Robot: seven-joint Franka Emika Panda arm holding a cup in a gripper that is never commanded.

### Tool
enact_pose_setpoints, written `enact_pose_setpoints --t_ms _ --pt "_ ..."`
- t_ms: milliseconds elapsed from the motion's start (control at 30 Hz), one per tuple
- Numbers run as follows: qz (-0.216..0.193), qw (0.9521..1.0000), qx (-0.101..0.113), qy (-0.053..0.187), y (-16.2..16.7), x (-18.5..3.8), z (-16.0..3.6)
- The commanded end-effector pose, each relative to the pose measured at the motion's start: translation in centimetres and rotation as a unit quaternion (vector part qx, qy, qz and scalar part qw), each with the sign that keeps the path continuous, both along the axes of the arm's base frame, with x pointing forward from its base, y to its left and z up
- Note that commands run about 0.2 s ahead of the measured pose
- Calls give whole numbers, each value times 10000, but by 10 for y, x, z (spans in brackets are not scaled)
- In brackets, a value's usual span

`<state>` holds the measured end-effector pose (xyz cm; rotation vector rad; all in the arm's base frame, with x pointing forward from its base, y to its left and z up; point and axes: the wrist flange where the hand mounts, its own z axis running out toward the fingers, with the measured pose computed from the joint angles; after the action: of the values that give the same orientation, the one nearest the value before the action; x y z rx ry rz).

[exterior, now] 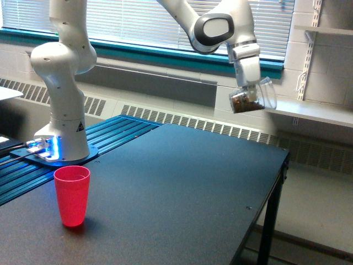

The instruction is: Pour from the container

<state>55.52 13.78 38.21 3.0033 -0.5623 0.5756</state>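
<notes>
High at the upper right of the exterior view, my gripper (249,88) is shut on the container (252,97), a small clear rounded jar with brown pieces in it. The jar hangs tilted in the air above the far right part of the black table (182,187). A red plastic cup (72,195) stands upright on the table near its front left, far below and to the left of the jar. The fingertips are hidden behind the jar.
The arm's white base (62,110) stands on blue rails (110,132) at the left, just behind the cup. A white shelf (314,113) runs along the wall at the right, close behind the jar. The table's right edge drops to the floor.
</notes>
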Motion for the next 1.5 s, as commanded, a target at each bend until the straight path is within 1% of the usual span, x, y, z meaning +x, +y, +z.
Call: enact_pose_setpoints --t_ms 33,267,367,467,600,767,967,1167,1367,1467,1500 --pt "-732 9973 16 -24 -38 -3 -1" --pt "-1192 9929 -50 24 -69 -13 -9" --pt "-1379 9904 -55 15 -81 -17 -9" --pt "-1596 9871 -87 9 -96 -21 -8" --pt "-1885 9820 -71 -31 -113 -26 -5" --pt "-2180 9759 -93 -50 -131 -39 -6" --pt "-2591 9658 -119 64 -152 -61 -14" --pt "-2993 9540 -37 155 -165 -84 -23" --pt "-3395 9402 37 266 -177 -108 -33" --pt "-3636 9308 49 373 -184 -122 -40" --pt "-3694 9284 45 394 -187 -125 -42"
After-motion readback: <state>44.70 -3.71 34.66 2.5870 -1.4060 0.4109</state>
